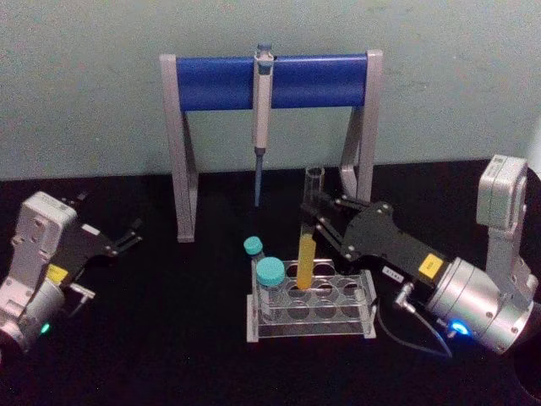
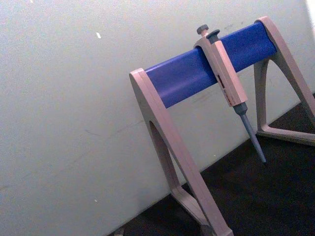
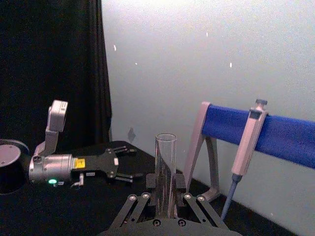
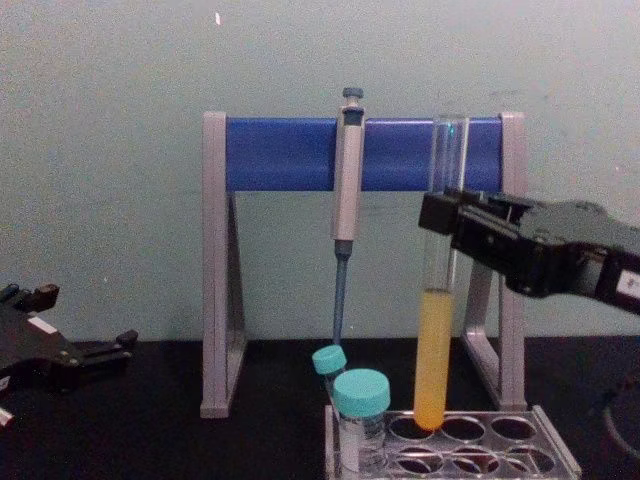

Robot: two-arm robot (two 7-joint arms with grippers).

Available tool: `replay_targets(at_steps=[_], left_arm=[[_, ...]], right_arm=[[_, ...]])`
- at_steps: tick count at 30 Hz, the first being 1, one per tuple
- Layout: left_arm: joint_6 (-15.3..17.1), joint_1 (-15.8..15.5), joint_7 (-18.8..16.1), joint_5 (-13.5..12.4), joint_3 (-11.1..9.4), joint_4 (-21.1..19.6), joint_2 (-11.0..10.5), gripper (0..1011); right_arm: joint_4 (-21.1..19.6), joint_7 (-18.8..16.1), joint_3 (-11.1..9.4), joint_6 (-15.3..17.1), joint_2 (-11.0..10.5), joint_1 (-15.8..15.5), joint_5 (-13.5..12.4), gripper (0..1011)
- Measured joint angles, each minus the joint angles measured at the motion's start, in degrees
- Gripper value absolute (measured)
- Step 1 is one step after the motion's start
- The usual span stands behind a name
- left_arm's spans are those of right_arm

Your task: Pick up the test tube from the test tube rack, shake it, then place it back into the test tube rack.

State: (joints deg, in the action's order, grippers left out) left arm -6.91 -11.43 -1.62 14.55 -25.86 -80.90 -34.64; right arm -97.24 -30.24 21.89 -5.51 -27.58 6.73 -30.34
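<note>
The test tube (image 1: 306, 254) is a long clear glass tube with yellow-orange liquid in its lower part. It stands nearly upright, its round bottom at the rim of a back-row hole of the test tube rack (image 1: 311, 331). My right gripper (image 1: 314, 211) reaches in from the right and is shut on the tube's upper clear part. From the side, the tube (image 4: 433, 350) hangs below the right gripper (image 4: 440, 222) over the rack (image 4: 552, 440). In the right wrist view the tube (image 3: 165, 162) rises between the fingers (image 3: 180, 184). The left gripper (image 1: 131, 235) rests open at the far left.
Two teal-capped vials (image 1: 270, 275) stand in the rack's left end. Behind the rack is a tall grey-legged stand with a blue crossbar (image 1: 270, 80), with a grey-blue pipette (image 1: 262, 118) hanging from it. The black tabletop (image 1: 169, 338) lies between the arms.
</note>
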Motion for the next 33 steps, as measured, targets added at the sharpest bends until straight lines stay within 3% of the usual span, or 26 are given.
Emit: replay_targets(at_steps=[15, 33], left_arm=[[0.0, 0.0, 0.0, 0.0, 0.0, 0.0, 0.0, 1001], [0.0, 0.0, 0.0, 0.0, 0.0, 0.0, 0.0, 1001]], right_arm=[[3.2, 0.1, 0.8, -1.7, 1.0, -0.4, 0.7, 218], [7.4, 0.2, 1.5, -4.5, 2.9, 0.3, 3.3, 218]])
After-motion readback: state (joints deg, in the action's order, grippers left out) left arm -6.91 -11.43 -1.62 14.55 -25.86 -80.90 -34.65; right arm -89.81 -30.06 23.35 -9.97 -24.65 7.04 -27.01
